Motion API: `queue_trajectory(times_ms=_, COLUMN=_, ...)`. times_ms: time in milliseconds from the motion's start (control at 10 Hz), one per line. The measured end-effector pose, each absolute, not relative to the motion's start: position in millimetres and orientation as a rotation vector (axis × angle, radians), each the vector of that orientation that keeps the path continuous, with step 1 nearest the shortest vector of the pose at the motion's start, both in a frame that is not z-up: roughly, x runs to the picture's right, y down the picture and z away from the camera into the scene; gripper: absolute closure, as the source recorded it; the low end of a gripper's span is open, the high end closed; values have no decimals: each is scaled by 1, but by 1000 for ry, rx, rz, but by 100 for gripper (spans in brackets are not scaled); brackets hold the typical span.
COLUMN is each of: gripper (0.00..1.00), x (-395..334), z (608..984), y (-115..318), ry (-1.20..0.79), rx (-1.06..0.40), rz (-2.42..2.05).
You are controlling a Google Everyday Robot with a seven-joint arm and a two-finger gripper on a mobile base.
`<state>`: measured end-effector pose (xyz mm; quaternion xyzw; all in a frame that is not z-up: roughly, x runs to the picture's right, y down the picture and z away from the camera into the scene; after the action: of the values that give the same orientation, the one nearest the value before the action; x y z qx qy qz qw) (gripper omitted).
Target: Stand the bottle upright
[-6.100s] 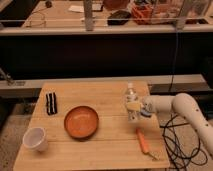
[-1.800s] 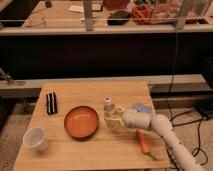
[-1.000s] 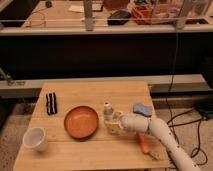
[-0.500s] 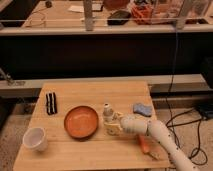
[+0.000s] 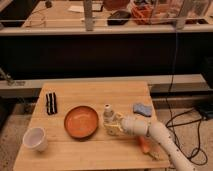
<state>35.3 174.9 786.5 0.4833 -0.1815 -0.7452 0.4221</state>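
The arm reaches in low from the right, its gripper [image 5: 114,128] at the upright bottle [image 5: 107,115]'s base; whether it grips is unclear.

Your pincer [image 5: 112,129] sits low over the desk [image 5: 95,90], seemingly touching the upright bottle [image 5: 107,113]. Orange plate [image 5: 80,122] just beside it, blue sponge [image 5: 142,109] near its other side.

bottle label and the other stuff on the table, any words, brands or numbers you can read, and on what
No text can be read anywhere in this view.
bottle: there is a pale label band, but any print on it is too blurred to read.
white cup and orange bowl: no markings visible.
claw, at the bottle's base just right of the bowl: no lettering shows.
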Motion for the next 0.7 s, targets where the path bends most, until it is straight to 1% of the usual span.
queue_trajectory(times_ms=500, gripper=29, x=35, z=787, y=176, ry=-456, rx=1210, rz=-1868)
queue_trajectory(times_ms=600, gripper=23, x=34, z=787, y=176, ry=-457, rx=1210, rz=-1867)
queue_trajectory(times_ms=700, gripper=20, x=34, z=787, y=176, ry=-458, rx=1210, rz=-1867)
